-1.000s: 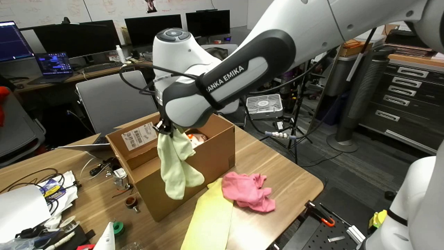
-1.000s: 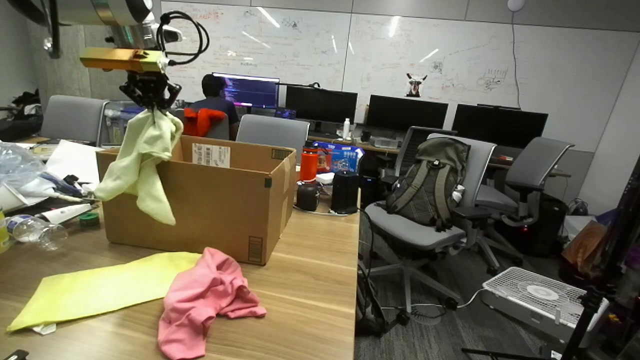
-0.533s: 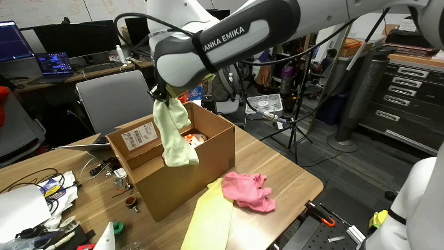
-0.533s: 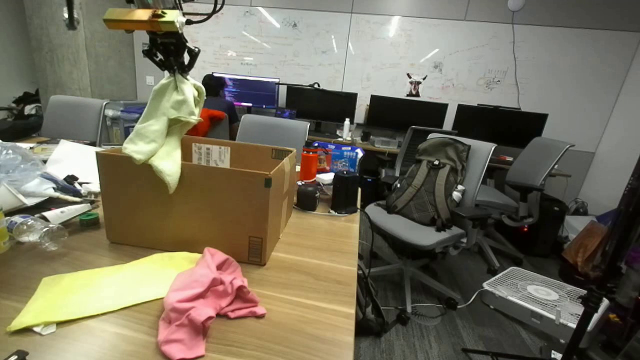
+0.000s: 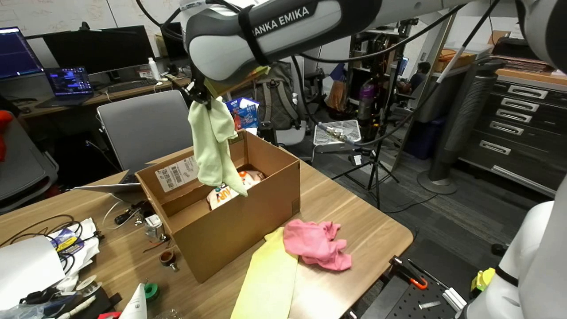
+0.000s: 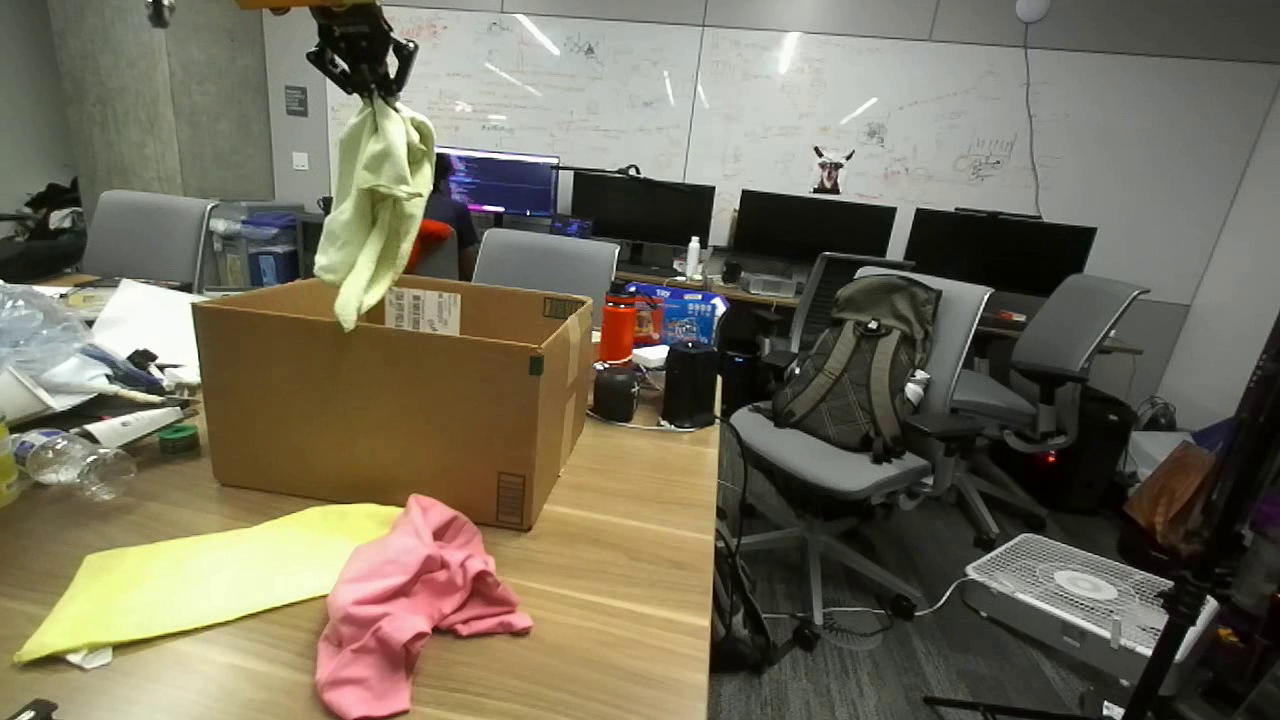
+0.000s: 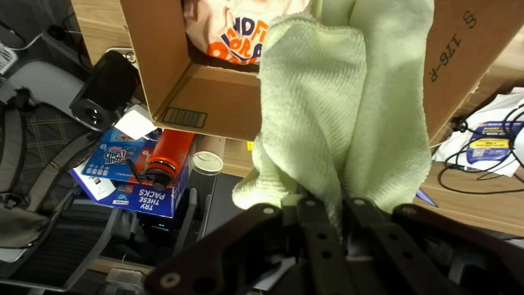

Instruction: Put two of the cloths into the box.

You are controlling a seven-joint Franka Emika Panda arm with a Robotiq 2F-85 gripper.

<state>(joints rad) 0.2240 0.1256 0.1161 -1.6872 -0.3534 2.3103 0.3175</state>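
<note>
My gripper is shut on a pale green cloth and holds it high above the open cardboard box. In an exterior view, the cloth's lowest tip hangs at about the height of the near rim. In the wrist view, the fingers pinch the cloth and it covers part of the box's inside. A printed bag lies in the box. A yellow cloth lies flat on the table in front of the box. A crumpled pink cloth overlaps the yellow cloth's end.
An orange bottle and a black cylinder stand beyond the box. Cables, papers and small parts lie beside it. A clear plastic bottle lies on the table. A grey chair stands behind the table.
My gripper has risen and moved across with the green cloth, from in front of the box's near wall to above the box. The yellow and pink cloths and the box have not moved.
</note>
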